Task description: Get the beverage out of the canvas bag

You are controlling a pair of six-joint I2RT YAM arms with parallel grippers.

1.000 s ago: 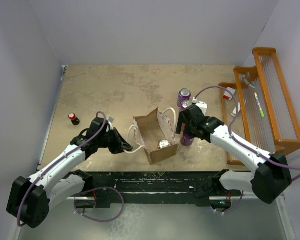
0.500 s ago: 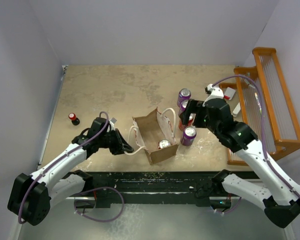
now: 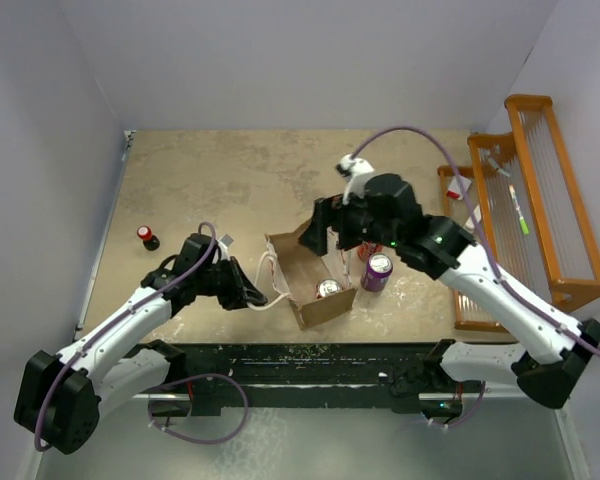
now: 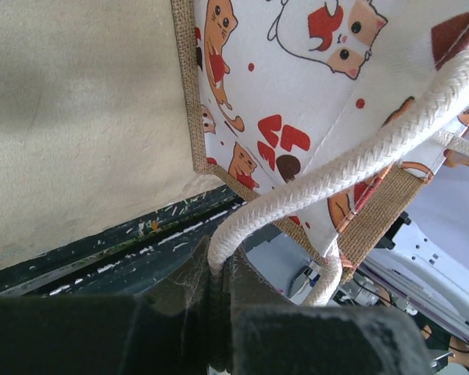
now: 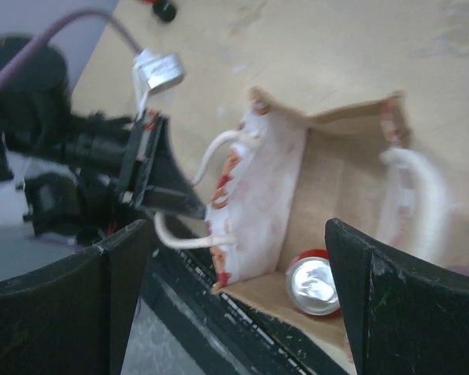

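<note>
We see the tan-brown canvas bag [image 3: 302,268], with white rope handles and a white cat-printed panel on its left face, standing open-mouthed on the beige table [image 3: 230,170], just below the middle of the overhead view. The beverage, a silver-topped can with a red rim [image 5: 313,283], stands upright in the bag's lower right corner. Its long axis is vertical and its lid faces up at the overhead and right wrist cameras.

The left pincer [image 4: 219,285] is pressed together on one white rope loop handle [image 4: 336,168] at the bag's left side. We judge that this steadies the bag and holds its mouth open. The right pincer [image 5: 236,230] hangs above the bag's mouth with its two dark fingers spread wide and nothing between them. In the right wrist view the can lies low and a little right of the midline between those fingers, so we judge it sits slightly off the pincer's axis, toward the bottom edge of the frame, and deeper inside the bag.

The right arm is the nearer one and the free one. As we read it, the coming move turns on bringing that pincer over the lid and descending along the can's upright axis, clear of the bag wall and the second rope handle [image 5: 422,195] at the right.

A purple can [image 3: 377,270] stands on the table just right of the bag.
</note>
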